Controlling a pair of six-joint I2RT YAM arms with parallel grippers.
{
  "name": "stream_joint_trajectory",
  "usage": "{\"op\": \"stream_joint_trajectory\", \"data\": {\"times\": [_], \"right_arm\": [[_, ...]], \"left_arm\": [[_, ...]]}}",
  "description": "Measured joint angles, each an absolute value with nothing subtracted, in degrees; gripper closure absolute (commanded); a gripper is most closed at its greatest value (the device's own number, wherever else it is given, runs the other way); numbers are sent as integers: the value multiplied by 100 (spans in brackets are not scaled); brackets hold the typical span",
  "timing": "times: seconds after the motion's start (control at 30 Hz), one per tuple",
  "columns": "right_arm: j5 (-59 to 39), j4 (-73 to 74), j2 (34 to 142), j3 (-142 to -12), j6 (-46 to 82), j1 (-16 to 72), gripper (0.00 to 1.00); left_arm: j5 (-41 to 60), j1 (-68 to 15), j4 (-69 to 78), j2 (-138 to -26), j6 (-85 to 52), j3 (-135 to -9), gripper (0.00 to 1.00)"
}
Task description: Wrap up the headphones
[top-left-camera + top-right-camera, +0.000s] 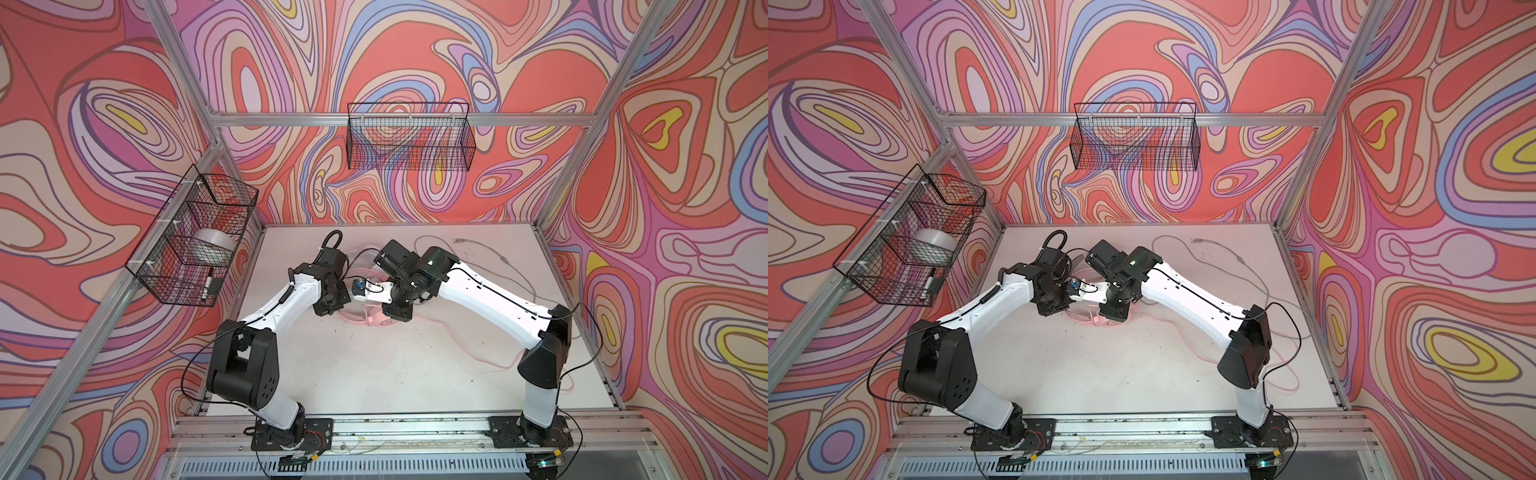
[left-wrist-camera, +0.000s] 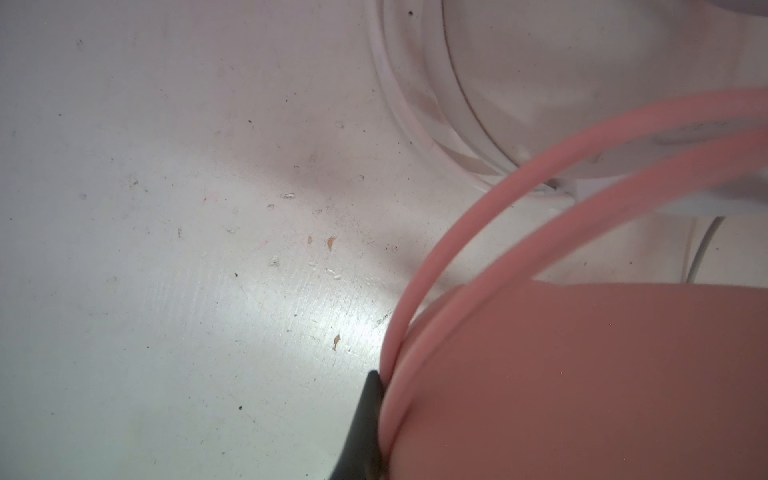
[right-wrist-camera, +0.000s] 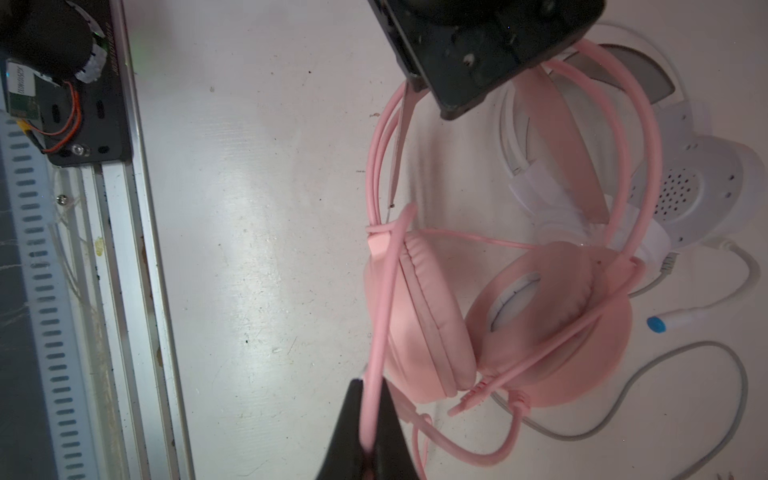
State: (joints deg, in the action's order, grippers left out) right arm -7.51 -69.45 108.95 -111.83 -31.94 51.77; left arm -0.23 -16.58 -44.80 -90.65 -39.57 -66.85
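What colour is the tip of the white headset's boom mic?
Blue; the mic tip shows best in the right wrist view.

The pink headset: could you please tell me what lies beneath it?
The white headset lies partly under the pink headset. One perforated earcup, part of its band and its blue-tipped mic show. Its other earcup cannot be seen.

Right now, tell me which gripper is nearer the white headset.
Left. The left gripper holds the pink headset beside the white headset; the right gripper pinches pink cable on the pink headset's far side.
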Motion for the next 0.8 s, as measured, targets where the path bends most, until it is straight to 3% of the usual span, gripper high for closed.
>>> {"op": "stream_joint_trajectory", "data": {"times": [0.4, 0.8], "right_arm": [[-193, -5972, 10659, -10558, -3706, 4764, 100], [-276, -5352, 10761, -10501, -3715, 4193, 100]], "left_arm": [[8, -1879, -4595, -9174, -3267, -6764, 100], [1, -1883, -4821, -9148, -2443, -6869, 100]]}}
